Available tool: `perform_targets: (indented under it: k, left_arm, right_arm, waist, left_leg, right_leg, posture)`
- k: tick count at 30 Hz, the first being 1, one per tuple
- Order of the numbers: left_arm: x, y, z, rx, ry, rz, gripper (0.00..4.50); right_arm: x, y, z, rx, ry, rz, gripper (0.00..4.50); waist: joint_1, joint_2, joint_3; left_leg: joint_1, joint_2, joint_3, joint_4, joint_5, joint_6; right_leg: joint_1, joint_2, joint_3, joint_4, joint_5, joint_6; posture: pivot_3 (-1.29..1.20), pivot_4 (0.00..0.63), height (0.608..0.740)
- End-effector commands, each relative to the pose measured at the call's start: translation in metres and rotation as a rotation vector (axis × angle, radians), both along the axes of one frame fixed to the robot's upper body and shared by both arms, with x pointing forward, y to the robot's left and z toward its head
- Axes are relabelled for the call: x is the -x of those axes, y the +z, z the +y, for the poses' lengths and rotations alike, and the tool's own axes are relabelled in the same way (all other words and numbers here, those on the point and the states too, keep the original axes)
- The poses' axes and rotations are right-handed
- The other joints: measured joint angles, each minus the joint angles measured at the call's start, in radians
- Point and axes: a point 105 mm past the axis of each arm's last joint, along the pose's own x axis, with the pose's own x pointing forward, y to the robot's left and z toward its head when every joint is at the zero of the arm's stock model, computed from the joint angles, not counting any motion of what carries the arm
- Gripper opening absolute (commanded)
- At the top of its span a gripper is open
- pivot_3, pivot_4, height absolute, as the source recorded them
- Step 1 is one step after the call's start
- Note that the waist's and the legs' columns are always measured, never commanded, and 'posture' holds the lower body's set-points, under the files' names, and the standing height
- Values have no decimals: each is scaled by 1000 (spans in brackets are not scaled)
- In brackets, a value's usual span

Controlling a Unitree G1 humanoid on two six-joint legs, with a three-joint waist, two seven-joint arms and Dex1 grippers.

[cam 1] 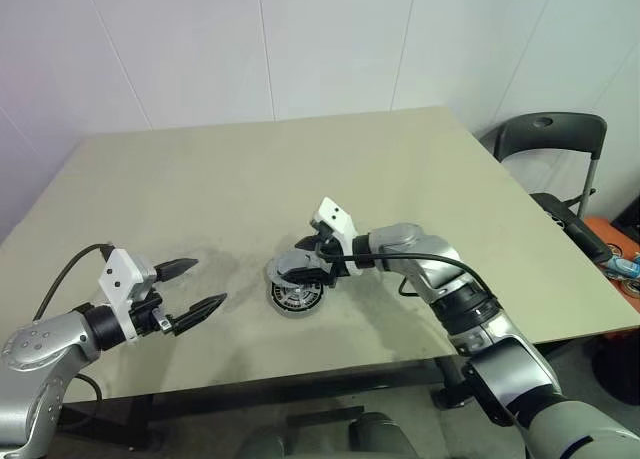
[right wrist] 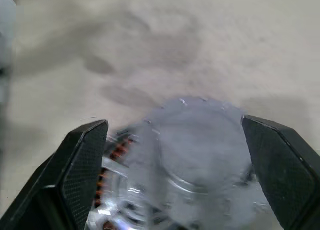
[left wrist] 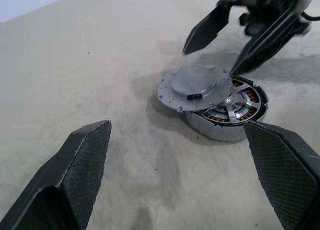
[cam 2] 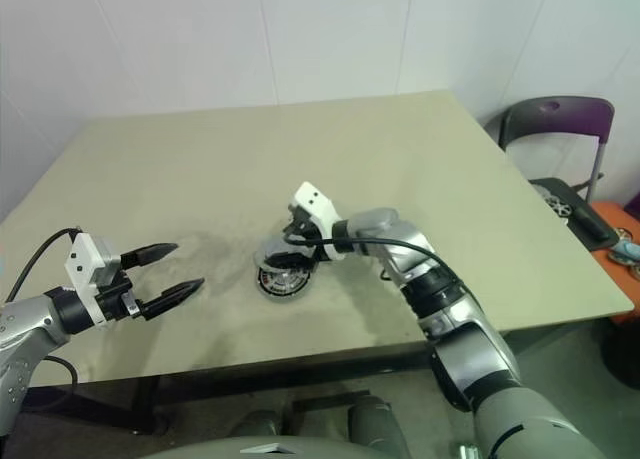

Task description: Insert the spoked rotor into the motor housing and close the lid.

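The motor housing [left wrist: 222, 130], a grey cup with copper windings, stands near the table's middle front. The spoked rotor [left wrist: 240, 105] lies inside it, its silver spokes and dark rim partly showing. The lid [left wrist: 196, 87], a notched grey disc, rests tilted on the housing, shifted off toward the back of the table. My right gripper [cam 1: 312, 269] hovers open over the lid, one finger on each side, and one fingertip [left wrist: 235, 69] is close to the lid's rim. The lid [right wrist: 200, 145] looks blurred between these fingers. My left gripper [cam 1: 210, 281] is open and empty, well to the left of the housing.
The beige table [cam 1: 250, 179] has its near edge close in front of both arms. A dark chair [cam 1: 550, 139] stands off the table's right side, with small clutter on an orange surface [cam 1: 620, 259] beyond the right edge.
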Motion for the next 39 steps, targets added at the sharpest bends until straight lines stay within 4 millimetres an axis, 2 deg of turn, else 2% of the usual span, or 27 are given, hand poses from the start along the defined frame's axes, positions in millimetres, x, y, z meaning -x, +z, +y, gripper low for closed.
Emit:
perform_targets:
  k: [1, 14, 19, 22, 24, 39]
  left_arm:
    - [1, 9, -4, 0, -11, -37, 4500]
    - [4, 9, -3, 1, 10, -41, 4500]
    - [4, 9, -4, 1, 13, -45, 4500]
    - [3, 10, -3, 0, 14, -47, 4500]
    - [3, 10, -3, 1, 15, -47, 4500]
    - [4, 8, -3, 6, 17, -42, 4500]
  right_arm:
    - [-5, 7, 8, 1, 12, -58, 4452]
    - [-10, -3, 8, 33, -10, -82, 4452]
    - [-4, -5, 12, 15, 5, -48, 4452]
    - [-2, -3, 13, -7, 7, -29, 3835]
    - [-3, -1, 14, -20, 8, -27, 3263]
    - [-4, 22, 10, -130, 102, -14, 3259]
  waist:
    - [0, 0, 0]
    - [0, 0, 0]
    - [-1, 0, 0]
    - [-1, 0, 0]
    - [-1, 0, 0]
    - [-1, 0, 0]
  left_leg:
    - [0, 0, 0, 0, 0, 0]
    - [0, 0, 0, 1, 0, 0]
    - [1, 0, 0, 1, 0, 0]
    - [1, 0, 0, 1, 0, 0]
    - [1, 0, 0, 1, 0, 0]
    - [1, 0, 0, 1, 0, 0]
  right_leg:
    - [0, 0, 0, 0, 0, 0]
    - [0, 0, 0, 1, 0, 0]
    - [0, 0, 0, 1, 0, 0]
    - [0, 0, 0, 2, 0, 0]
    - [0, 0, 0, 2, 0, 0]
    - [0, 0, 0, 2, 0, 0]
  posture:
    - [0, 0, 740]
    - [0, 0, 740]
    - [0, 0, 740]
    - [0, 0, 740]
    - [0, 0, 740]
    - [0, 0, 740]
